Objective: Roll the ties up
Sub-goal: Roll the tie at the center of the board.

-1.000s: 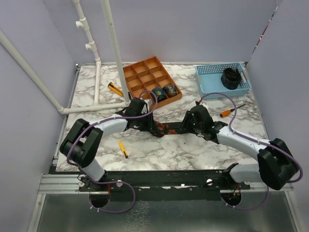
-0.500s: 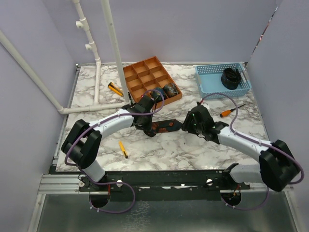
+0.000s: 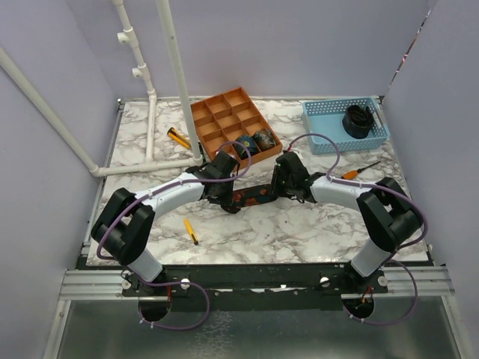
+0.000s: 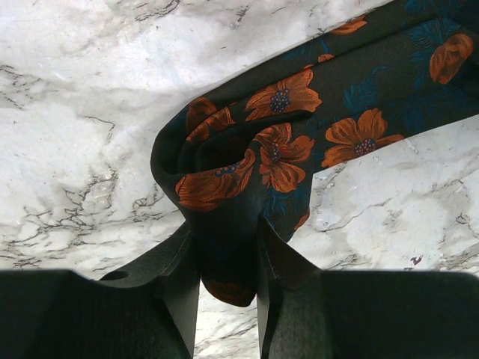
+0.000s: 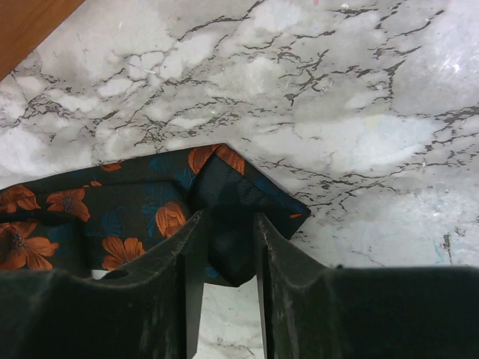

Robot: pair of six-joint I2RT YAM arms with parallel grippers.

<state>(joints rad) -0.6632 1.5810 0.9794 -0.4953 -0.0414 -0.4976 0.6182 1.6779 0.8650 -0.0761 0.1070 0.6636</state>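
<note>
Two arms share one floral tie (image 3: 253, 196), stretched on the marble table (image 3: 299, 224) from one gripper to the other. The left gripper (image 4: 228, 243) is pinched narrow on a curled end of the cloth, with a loose first turn bunched just ahead of its fingertips. The right gripper (image 5: 222, 228) is closing on the opposite, pointed end, which sits folded between its fingers.

The roll appears barely begun, with most of the strip lying flat between the two. The next move likely calls for the left gripper to turn its curl over toward the right one. The right would hold the strip straight and feed it in without letting the coil slacken.

Just beyond the left gripper stands an orange tray (image 3: 217, 120). Two rolled ties (image 3: 254, 142) sit side by side in the cells nearest that gripper, and nothing can be made out in the other cells. Well beyond the right gripper, off to its right, a blue basket (image 3: 325, 120) holds one dark coil (image 3: 358, 120). Whether that coil is a tie cannot be told.
</note>
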